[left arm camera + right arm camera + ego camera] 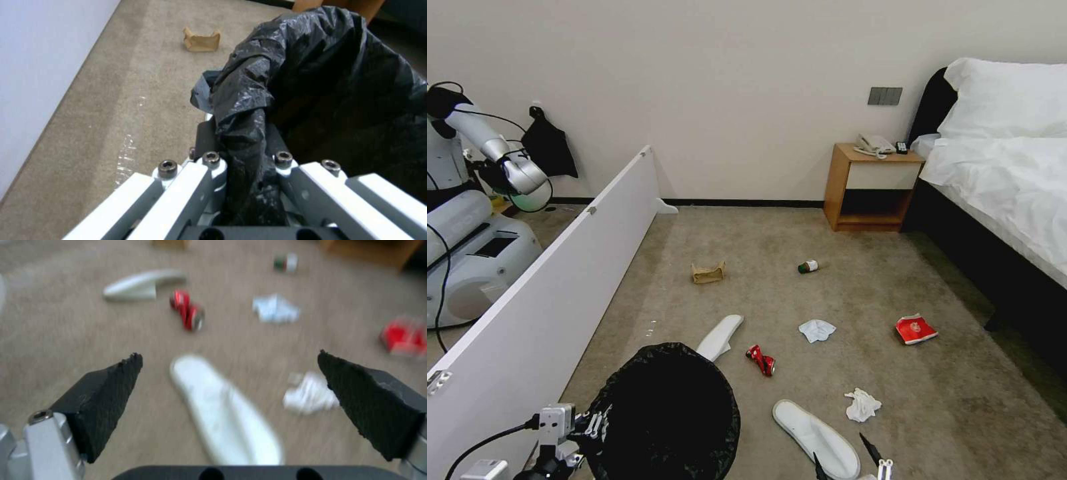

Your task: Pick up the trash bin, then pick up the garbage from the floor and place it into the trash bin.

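Trash bin (pixel 667 413) pinched by its bag-lined rim in left gripper (pixel 242 156), carried mouth-up for litter; right gripper (pixel 229 373) spread wide above white slipper (pixel 222 410).

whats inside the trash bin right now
Only the crinkled black liner shows inside the trash bin, which the left pincer holds by its rim. The bottom is too dark to tell. The litter, like the near slipper, lies on the carpet.

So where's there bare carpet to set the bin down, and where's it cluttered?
Bare carpet lies along the white panel, between it and the paper bag, and between the red packet and the bed. It is crowded around the crushed can, tissue and near slipper.
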